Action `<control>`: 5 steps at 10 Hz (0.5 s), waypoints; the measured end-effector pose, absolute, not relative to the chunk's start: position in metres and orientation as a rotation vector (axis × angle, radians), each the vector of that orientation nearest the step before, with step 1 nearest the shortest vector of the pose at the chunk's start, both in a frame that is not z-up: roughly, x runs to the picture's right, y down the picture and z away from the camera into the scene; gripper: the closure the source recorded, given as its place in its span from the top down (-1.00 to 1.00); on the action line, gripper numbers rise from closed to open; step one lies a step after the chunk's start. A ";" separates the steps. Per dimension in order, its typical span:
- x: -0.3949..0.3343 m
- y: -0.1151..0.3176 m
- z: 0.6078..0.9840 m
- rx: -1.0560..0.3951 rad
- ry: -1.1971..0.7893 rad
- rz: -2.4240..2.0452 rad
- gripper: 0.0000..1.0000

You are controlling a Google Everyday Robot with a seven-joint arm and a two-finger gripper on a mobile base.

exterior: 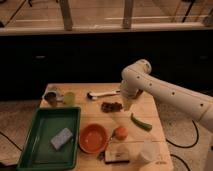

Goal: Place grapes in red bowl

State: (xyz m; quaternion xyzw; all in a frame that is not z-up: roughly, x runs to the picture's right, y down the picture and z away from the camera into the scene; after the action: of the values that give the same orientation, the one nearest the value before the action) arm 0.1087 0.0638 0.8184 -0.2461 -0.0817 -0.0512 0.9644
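Reaching seems the step in hand: the gripper (127, 104) hangs low, grapes (111, 106) just left of it; its grip I cannot tell. Next: seize them, carry to the red bowl (94, 137), further left and nearer the camera

Back-left corner: small dark bowl (51, 98), pale green cup (68, 98)
Front-left corner: green plastic tray (40, 146), grey sponge (61, 138) inside
Right edge: slim green pepper (141, 122)

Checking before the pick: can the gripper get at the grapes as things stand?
Probably yes. The gripper hangs just beside the grapes, with nothing between them; the white-handled utensil behind and the green pepper in front lie apart from the bunch.
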 end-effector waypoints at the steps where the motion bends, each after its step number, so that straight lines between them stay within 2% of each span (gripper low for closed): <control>1: 0.108 0.066 0.824 -0.501 -0.169 -0.097 0.60; 5: 0.101 0.073 0.844 -0.520 -0.194 -0.068 0.60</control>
State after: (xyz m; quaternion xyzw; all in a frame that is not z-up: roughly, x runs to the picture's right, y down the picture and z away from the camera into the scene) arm 0.1007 0.0734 0.8435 -0.2566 -0.0958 -0.0334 0.9612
